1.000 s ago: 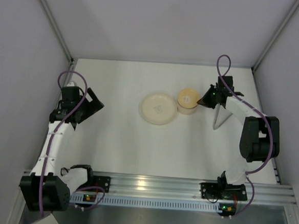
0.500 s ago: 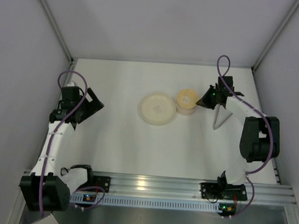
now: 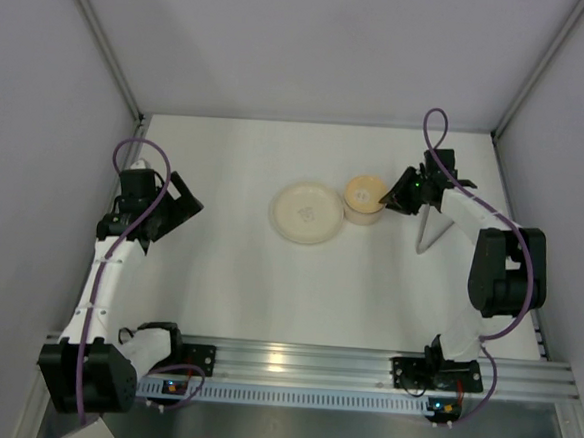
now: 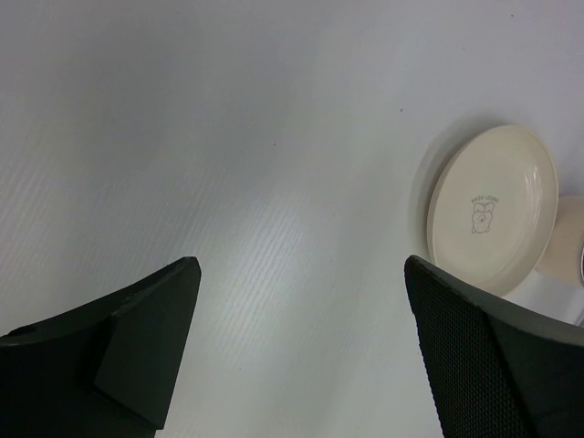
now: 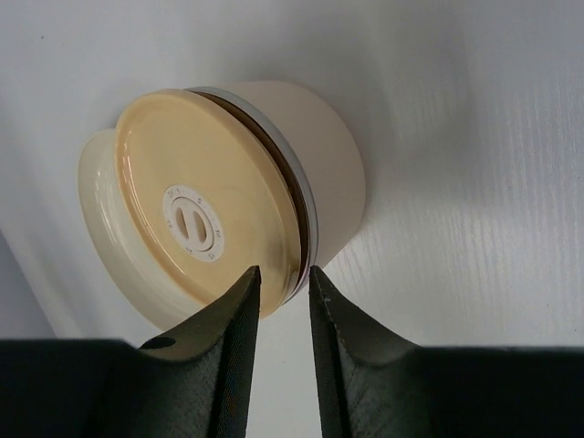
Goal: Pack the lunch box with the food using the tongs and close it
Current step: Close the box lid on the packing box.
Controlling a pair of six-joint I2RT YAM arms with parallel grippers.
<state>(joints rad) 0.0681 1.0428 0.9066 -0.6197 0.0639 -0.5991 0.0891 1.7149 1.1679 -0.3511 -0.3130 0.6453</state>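
The whole table (image 3: 227,285) is being viewed from high above its near edge. The plate (image 4: 493,205) is being framed from afar by the left wrist camera, and the lunch box (image 5: 333,164) closely by the right; both are also being covered overhead.

One plate (image 3: 308,213), one lunch box (image 5: 328,173), one lid (image 5: 192,219), one pair of tongs (image 3: 428,232).

The white table (image 3: 257,287) carries a cream plate (image 3: 307,212) near its middle. The lidded lunch box (image 3: 365,199) stands just beside the plate at two o'clock; the grey tongs (image 3: 427,234) lie apart at the box's four o'clock.
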